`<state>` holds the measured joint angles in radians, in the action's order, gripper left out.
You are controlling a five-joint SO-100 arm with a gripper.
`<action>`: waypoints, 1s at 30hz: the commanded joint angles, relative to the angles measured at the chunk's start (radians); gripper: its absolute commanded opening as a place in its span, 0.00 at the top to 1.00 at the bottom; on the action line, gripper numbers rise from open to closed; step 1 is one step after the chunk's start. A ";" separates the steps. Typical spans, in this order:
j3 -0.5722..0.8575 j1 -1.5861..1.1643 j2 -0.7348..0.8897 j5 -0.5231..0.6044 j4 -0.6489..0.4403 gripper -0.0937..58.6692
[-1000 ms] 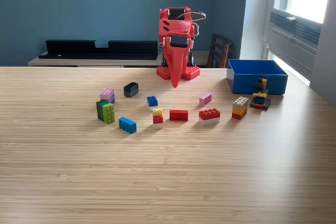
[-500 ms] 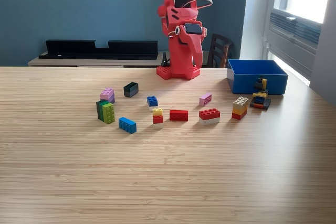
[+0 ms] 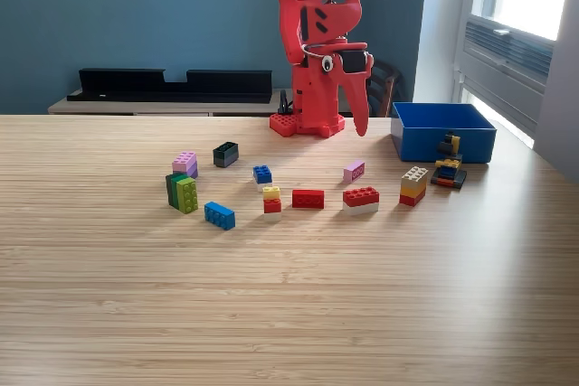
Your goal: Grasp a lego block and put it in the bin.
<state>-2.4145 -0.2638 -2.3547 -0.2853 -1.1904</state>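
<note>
- Surface: light wood-grain table [image 3: 289, 314]; teal wall behind, window at 2 o'clock in the exterior view.
- Bin [image 3: 443, 130]: blue, on the table at 2 o'clock, nothing visible inside.
- Scattered blocks mid-table, including a red block [image 3: 308, 198] and a blue block [image 3: 219, 215].
- Small block stack [image 3: 449, 169] just in front of the bin.
- Gripper [image 3: 360, 119]: raised, pointing down, empty; jaws part open.

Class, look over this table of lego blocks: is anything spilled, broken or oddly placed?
Nothing is spilled or broken. One oddity: a small stacked build sits outside the blue bin, against its front wall.
</note>
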 commanded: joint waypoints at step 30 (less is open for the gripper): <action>0.336 -0.124 0.706 -0.021 0.166 0.62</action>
<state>-2.1184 -0.3697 -1.6644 -0.3160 -1.0278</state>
